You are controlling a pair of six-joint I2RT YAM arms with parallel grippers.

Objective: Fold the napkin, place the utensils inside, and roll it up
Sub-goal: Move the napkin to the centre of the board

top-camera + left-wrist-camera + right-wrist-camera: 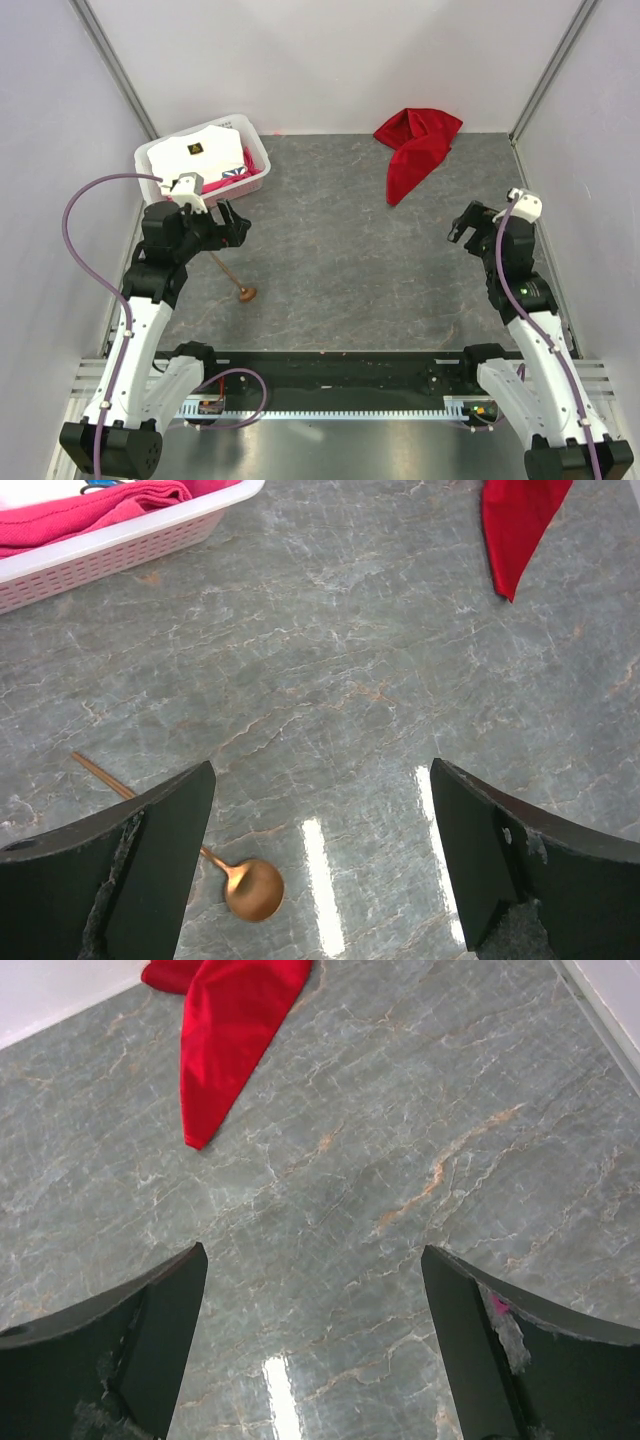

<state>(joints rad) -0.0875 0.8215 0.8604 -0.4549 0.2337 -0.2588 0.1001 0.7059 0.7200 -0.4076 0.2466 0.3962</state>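
The red napkin (416,146) lies crumpled at the far right of the table; its pointed end shows in the left wrist view (520,525) and in the right wrist view (232,1030). The brown spoon (234,279) lies on the table at the left, bowl toward the near side; it also shows in the left wrist view (250,889). My left gripper (229,226) is open and empty, above the spoon's handle end. My right gripper (466,226) is open and empty, well to the near right of the napkin.
A white basket (254,146) stands at the far left, holding white and pink patterned fabric items (200,160); its rim shows in the left wrist view (130,542). Walls close the table on the left, right and far sides.
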